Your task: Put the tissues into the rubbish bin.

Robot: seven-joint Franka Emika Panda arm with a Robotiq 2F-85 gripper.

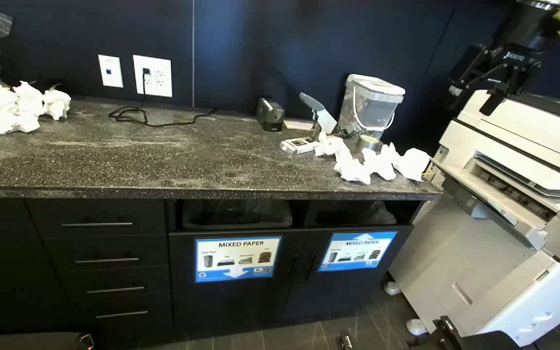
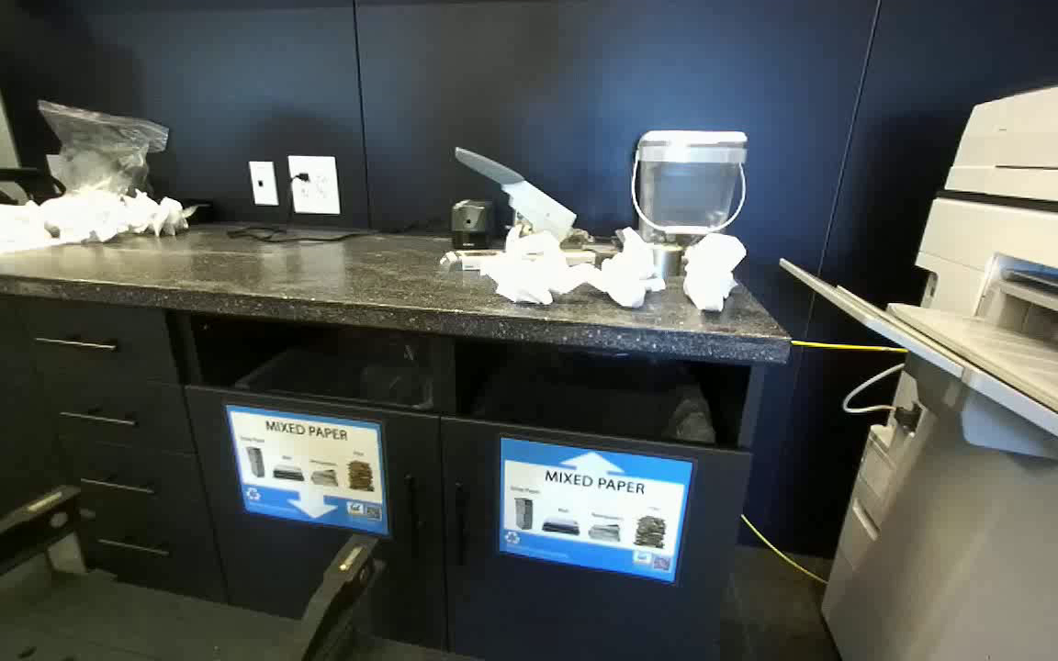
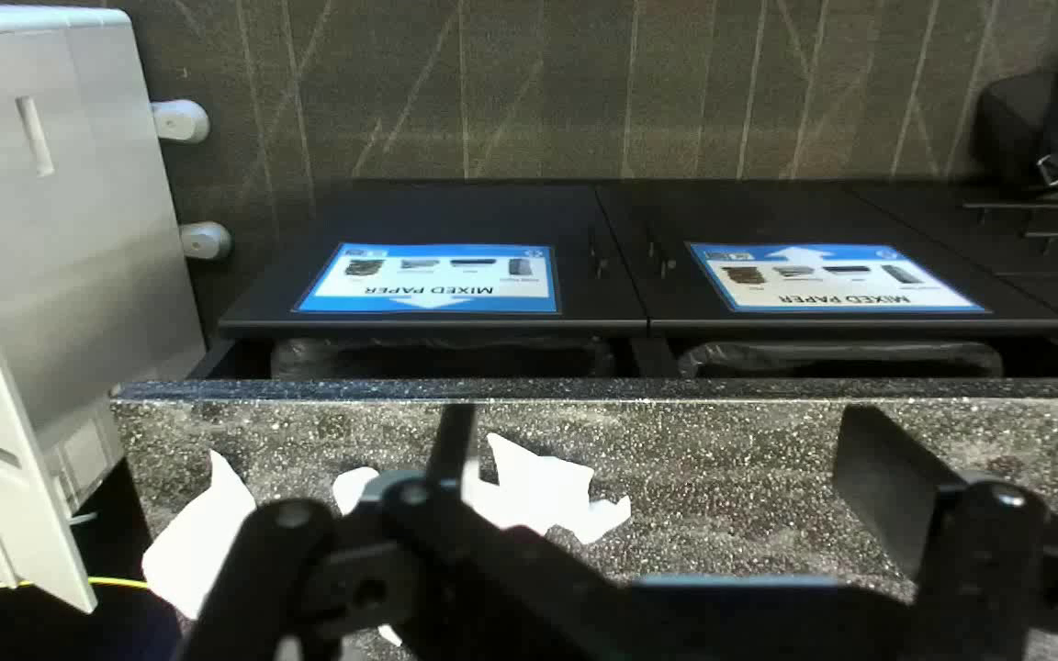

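Gripper (image 3: pixel 662 450): jaws spread and unloaded, presumably for pickup. In an exterior view, 2 groups of tissues (image 1: pixel 354 170) lie on the counter (image 1: pixel 187 155), upper left and right; the latter likely staged above the bin (image 3: pixel 304 358) for short transfer.

Tissues (image 2: pixel 529 268) crinkled paper; countertop (image 1: pixel 163 163) stone-like, speckled; tub (image 2: pixel 690 195) smooth plastic; bag (image 2: pixel 105 151) glossy plastic.

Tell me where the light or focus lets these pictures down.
Wrist view: the nearest parts of the gripper look soft, and the tissues are burnt out to white, their folds mostly lost; both exterior views: bluish glare on the dark wall, tissues overexposed too, and the bins sunk in deep shadow.
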